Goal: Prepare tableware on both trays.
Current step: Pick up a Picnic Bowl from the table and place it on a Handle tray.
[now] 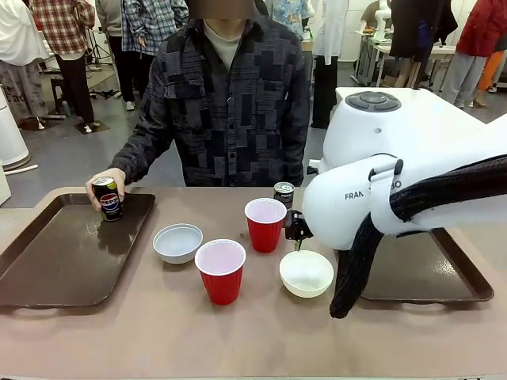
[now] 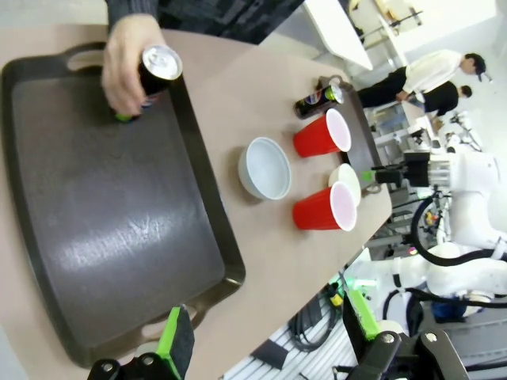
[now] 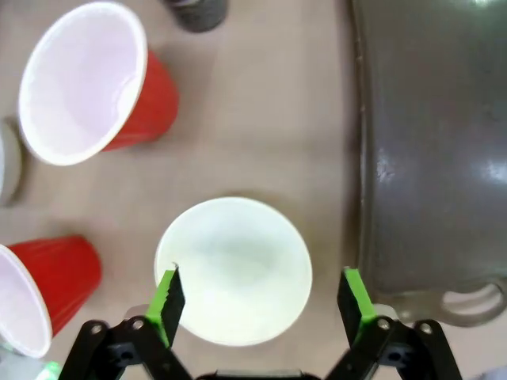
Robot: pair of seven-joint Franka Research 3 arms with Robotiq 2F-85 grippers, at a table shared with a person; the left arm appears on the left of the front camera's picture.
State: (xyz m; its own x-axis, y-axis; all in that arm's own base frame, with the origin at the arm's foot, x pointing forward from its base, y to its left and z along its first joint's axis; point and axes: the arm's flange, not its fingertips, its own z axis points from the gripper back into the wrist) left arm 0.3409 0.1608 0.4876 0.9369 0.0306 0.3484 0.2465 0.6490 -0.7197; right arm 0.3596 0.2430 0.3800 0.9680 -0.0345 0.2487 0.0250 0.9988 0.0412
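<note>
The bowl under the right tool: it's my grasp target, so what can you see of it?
The bowl is small, round, white, plastic-looking, empty and upright. It stands on the bare table beside the right tray, not touching it. The open right tool hovers above, fingers either side of its rim.

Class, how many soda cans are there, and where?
2. One can is in the person's hand at the left tray's edge; the other can stands on the table behind a red cup.

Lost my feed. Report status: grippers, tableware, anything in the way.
Both open. Right gripper over white bowl, beside right tray. Left gripper short of near edge of left tray. Person's hand holds soda can on that tray, clear of both grippers.
</note>
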